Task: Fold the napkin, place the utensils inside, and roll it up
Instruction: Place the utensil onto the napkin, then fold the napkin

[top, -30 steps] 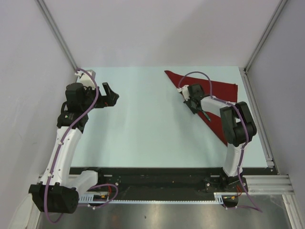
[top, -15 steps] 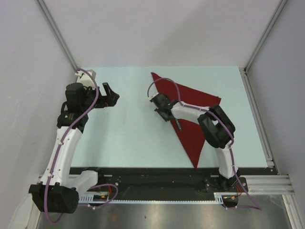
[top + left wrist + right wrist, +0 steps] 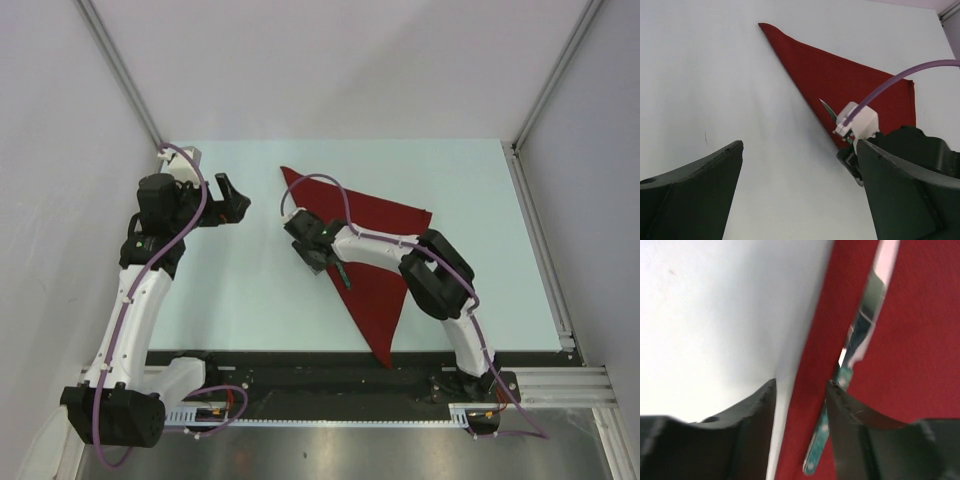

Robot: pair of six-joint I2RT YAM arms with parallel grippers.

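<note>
Napkin shift: napkin (image 3: 385,235) lying now at the centre of the top view, having slid over from the right side together with the right jaws (image 3: 312,255).
Napkin shape: lying flat as a folded dark red triangle, long edge running from upper left down toward the bottom centre of the top view.
Knife (image 3: 342,274): resting on the napkin (image 3: 920,340) just inside that long edge, not yet wrapped.
Knife axis: running parallel to the long edge, blade (image 3: 826,107) pointing to the upper left, teal handle trailing toward the lower right.
Right jaws (image 3: 801,385): standing partly apart, straddling the cloth edge and pinching nothing visible; knife (image 3: 862,335) lying just beside the right-hand finger in the wrist view, contact impossible to tell.
Left jaws (image 3: 228,195): gaping wide, holding nothing, hovering at the left of the top view, well apart from the cloth (image 3: 850,80).
Nearer arm: being the right one by far, already over the knife.
Next move, as judged: needing a pinch on the napkin's bottom corner at the table's front edge, then rolling across the knife's axis toward the right of the frame.
Tabletop (image 3: 240,290): showing pale, smooth and flat, likely letting the cloth slip while rolling.
Room: looking ample on both sides of the cloth.
</note>
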